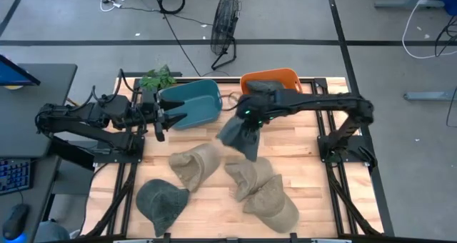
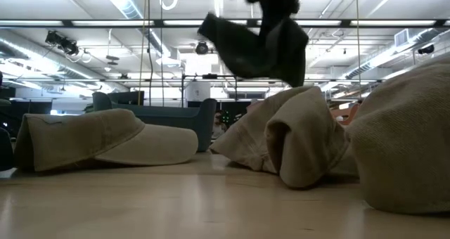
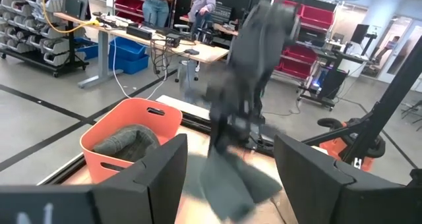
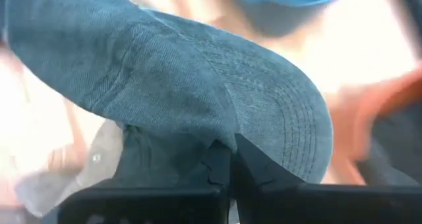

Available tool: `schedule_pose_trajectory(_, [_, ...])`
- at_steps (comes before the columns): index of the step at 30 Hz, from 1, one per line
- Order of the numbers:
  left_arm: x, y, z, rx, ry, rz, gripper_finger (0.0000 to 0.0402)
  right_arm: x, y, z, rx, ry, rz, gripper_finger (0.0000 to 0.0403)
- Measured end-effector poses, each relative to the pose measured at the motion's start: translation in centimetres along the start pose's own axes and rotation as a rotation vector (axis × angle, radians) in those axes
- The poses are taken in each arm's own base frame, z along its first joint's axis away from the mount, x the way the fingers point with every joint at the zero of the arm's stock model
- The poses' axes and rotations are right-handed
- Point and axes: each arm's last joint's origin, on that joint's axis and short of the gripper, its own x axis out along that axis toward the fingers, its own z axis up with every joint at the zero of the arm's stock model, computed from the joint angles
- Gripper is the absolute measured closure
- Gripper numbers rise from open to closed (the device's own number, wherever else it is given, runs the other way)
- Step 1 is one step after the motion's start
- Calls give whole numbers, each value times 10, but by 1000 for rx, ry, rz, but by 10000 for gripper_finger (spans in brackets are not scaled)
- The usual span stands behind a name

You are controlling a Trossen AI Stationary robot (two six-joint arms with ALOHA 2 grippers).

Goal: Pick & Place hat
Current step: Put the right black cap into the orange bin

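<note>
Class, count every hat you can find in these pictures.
6: grey hat held by the right gripper, three tan hats on the table, one dark green hat at its front-left, one in the orange bin.

Even overhead light, motion blur in the wrist views

The counter is evenly lit, with soft shadows. Ceiling strip lights glare in the low view, leaving the raised grey hat backlit. Both wrist views are smeared by motion blur in places.
</note>
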Motion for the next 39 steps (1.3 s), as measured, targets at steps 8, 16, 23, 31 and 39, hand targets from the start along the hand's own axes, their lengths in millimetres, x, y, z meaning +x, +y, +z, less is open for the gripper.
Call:
schedule_pose_trajectory(8, [0,0,0,0,0,0,170,-60,-56,-16,246,-140,-409,400])
schedule_pose_trajectory(16, [0,0,0,-1,-1,0,170,-59,-123,-15,547,-121,-571,399])
schedule_pose_trajectory(23, [0,0,0,-1,-1,0,170,-36,-165,-14,656,-32,-641,399])
schedule_pose_trajectory(31, [0,0,0,0,-2,0,170,16,-183,-7,651,129,-626,399])
schedule_pose_trajectory(39, [0,0,0,1,-1,0,170,59,-188,-7,641,269,-554,399])
